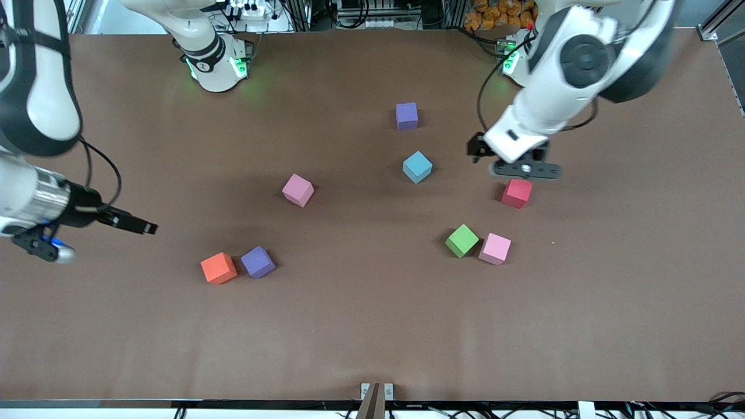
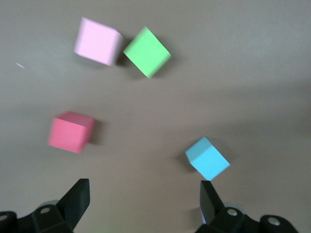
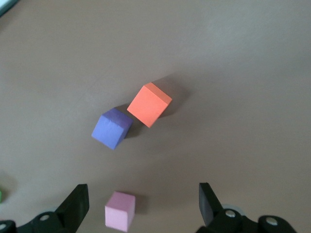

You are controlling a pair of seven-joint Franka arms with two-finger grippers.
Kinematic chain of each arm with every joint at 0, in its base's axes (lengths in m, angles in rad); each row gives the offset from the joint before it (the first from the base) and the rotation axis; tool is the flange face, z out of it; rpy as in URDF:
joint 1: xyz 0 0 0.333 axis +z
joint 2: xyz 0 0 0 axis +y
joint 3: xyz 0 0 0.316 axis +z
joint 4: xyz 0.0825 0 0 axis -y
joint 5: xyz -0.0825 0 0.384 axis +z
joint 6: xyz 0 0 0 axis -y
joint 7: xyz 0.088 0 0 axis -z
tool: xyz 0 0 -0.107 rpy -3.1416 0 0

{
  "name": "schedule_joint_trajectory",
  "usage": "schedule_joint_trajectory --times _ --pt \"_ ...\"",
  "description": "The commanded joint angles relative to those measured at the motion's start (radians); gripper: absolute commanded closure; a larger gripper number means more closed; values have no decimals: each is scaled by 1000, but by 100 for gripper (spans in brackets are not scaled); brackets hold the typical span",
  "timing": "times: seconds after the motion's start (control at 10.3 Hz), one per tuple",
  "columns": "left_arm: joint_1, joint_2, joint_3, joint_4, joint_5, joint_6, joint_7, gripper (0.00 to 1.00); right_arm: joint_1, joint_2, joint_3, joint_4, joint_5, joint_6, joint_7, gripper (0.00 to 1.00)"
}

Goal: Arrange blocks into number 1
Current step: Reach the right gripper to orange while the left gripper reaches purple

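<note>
Several foam blocks lie scattered on the brown table. A purple block (image 1: 406, 116) is nearest the bases, with a light blue block (image 1: 417, 167) just in front of it. A pink block (image 1: 298, 190) sits mid-table. The red block (image 1: 517, 193), green block (image 1: 462, 240) and a second pink block (image 1: 495, 248) lie toward the left arm's end. An orange block (image 1: 219, 267) sits close beside a second purple block (image 1: 258, 262). My left gripper (image 1: 480, 150) hangs open and empty over bare table between the light blue (image 2: 207, 158) and red (image 2: 70, 131) blocks. My right gripper (image 1: 145, 227) hovers open and empty over the table near the orange block (image 3: 149, 104).
The two robot bases (image 1: 216, 64) stand along the table's edge farthest from the front camera. Cables and a power strip lie off the table by them. A small bracket (image 1: 376, 391) sits at the table's edge nearest the front camera.
</note>
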Motion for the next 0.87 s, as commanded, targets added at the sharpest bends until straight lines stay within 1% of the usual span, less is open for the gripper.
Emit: schedule_joint_trajectory --times 0.0,0.1,0.19,0.39,0.48,0.58,0.68,0.78 --pt "-31 48 -90 -87 -1 122 -167 0 11 138 -12 21 53 114 26 0" --pt "-61 91 -125 -96 -1 161 -250 0 11 178 -13 19 59 141 44 0" --pt "-88 132 -142 -110 -1 217 -347 0 20 204 -32 24 76 150 123 0" --pt "-143 185 -157 -165 -1 335 -479 0 141 240 -129 47 96 155 202 0" --pt "-155 194 -168 -210 0 397 -528 0 161 248 -154 44 149 155 204 0" --pt "-158 212 -194 -245 -1 455 -573 0 181 258 -177 39 194 152 205 0" --pt "-160 228 -208 -268 -1 498 -613 0 195 278 -180 39 209 153 226 0" --pt "-169 237 -219 -280 -1 508 -639 0 203 300 -182 41 237 171 263 0"
